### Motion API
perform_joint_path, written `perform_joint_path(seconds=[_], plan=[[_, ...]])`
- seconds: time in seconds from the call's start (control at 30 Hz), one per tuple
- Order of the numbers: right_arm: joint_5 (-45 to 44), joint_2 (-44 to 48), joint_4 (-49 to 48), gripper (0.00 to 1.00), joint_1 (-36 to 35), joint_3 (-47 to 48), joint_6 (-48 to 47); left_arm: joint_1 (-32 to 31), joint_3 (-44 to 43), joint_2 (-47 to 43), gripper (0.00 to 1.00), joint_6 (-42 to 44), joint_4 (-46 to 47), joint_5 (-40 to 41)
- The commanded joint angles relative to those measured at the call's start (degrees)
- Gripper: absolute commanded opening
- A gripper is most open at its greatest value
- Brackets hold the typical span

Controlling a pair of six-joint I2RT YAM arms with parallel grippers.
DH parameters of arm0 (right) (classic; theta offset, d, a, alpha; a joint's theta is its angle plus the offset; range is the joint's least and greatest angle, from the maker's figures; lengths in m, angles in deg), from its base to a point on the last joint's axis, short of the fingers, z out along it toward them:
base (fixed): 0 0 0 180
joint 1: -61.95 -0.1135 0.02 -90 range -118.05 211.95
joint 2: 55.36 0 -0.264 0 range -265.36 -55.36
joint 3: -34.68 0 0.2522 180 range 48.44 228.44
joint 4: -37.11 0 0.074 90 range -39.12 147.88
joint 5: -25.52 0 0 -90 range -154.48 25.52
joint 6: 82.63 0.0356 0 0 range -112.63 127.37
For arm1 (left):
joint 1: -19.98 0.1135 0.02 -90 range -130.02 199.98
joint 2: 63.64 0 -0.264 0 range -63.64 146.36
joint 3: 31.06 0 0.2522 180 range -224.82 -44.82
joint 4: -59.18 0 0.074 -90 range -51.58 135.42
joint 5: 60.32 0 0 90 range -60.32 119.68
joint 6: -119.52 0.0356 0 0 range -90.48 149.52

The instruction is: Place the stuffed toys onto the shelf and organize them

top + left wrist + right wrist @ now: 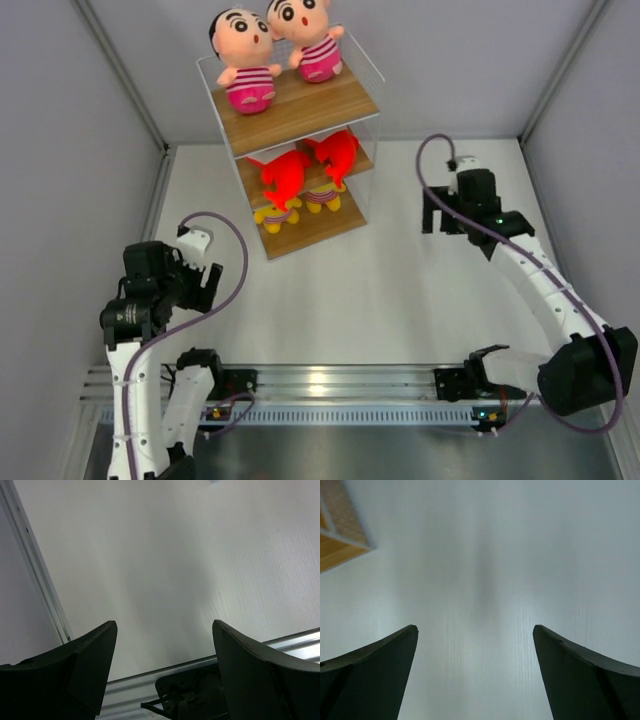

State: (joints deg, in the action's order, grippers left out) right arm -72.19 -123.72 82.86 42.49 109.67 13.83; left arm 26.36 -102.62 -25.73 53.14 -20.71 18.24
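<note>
The shelf stands at the back middle of the table. Two boy dolls in pink striped outfits sit side by side on its top board. Two red sharks are on the middle board. Two yellow dolls are on the bottom board, mostly hidden under the sharks. My left gripper is open and empty over the table at the front left; in the left wrist view only bare table lies between its fingers. My right gripper is open and empty to the right of the shelf, whose corner shows in the right wrist view.
Grey walls close in the white table on the left, back and right. An aluminium rail with the arm bases runs along the near edge and also shows in the left wrist view. Purple cables loop off both arms.
</note>
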Motion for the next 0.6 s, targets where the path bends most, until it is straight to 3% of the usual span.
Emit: perform_joint_path(seconds=[0.0, 0.17, 0.57], plan=[[-1.34, -0.28, 3.96, 0.99, 12.85, -1.46, 17.42, 0.13, 2.34, -1.34, 0.83, -1.2, 4.95, 3.26], [-3.98, -0.2, 2.91, 0.99, 20.76, -4.01, 21.75, 0.13, 7.25, -2.75, 0.83, -1.47, 7.24, 6.34], [-3.99, 7.09, -4.91, 0.99, 20.96, -10.51, 18.33, 0.22, 14.82, -2.23, 0.85, -2.79, 16.29, 12.94]])
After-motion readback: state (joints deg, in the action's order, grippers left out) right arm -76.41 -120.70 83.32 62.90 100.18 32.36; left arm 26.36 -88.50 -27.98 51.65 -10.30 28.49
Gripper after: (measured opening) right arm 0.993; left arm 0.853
